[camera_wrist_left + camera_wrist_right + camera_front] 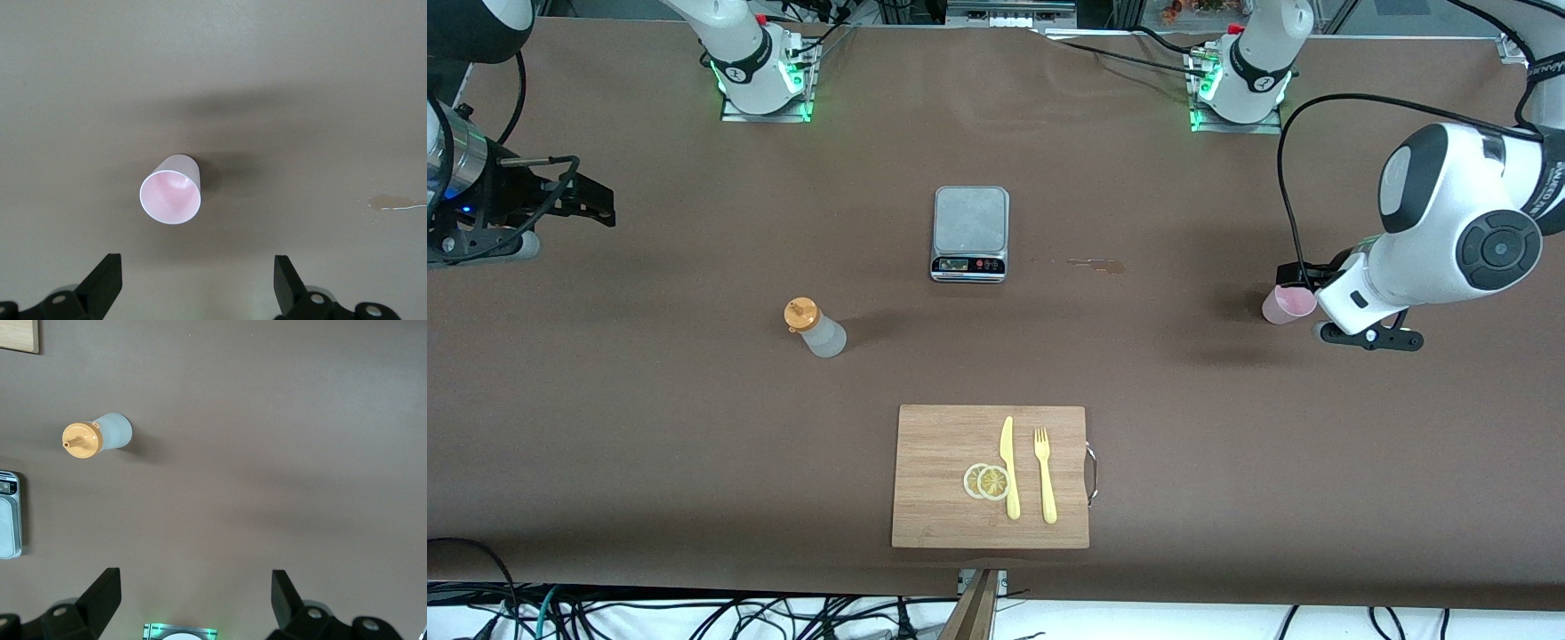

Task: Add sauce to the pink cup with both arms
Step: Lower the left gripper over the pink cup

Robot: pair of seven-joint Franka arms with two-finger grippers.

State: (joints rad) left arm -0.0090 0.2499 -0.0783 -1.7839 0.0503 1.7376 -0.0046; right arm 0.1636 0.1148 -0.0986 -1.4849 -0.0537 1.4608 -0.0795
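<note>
Your left gripper [193, 283] hangs over the pink cup [1288, 305] at the left arm's end of the table, its two fingers [103, 280] spread wide with nothing between them; in the left wrist view the cup [171, 191] stands upright on the brown table [694, 444], mouth up, apart from both fingertips. In the front view the left arm's wrist covers part of the cup, so you see only its pink wall and part of its rim there. Your right gripper [193, 600] is up over bare table toward the right arm's end, jaws likewise fully apart and holding nothing. The sauce [815, 327] stands by itself on the table, orange cap on top, well apart from the cup and from both grippers; the right wrist view shows the bottle [97, 437] away from the fingertips. Between the sauce and the cup, and farther from the front camera than both, sits a kitchen scale [970, 233], with a small wet stain [1096, 264] on the cloth beside it. Nearer to the front camera lies a wooden cutting board [943, 444] carrying two lemon slices [987, 481], a yellow knife [1009, 467] and a yellow fork [1044, 474].
</note>
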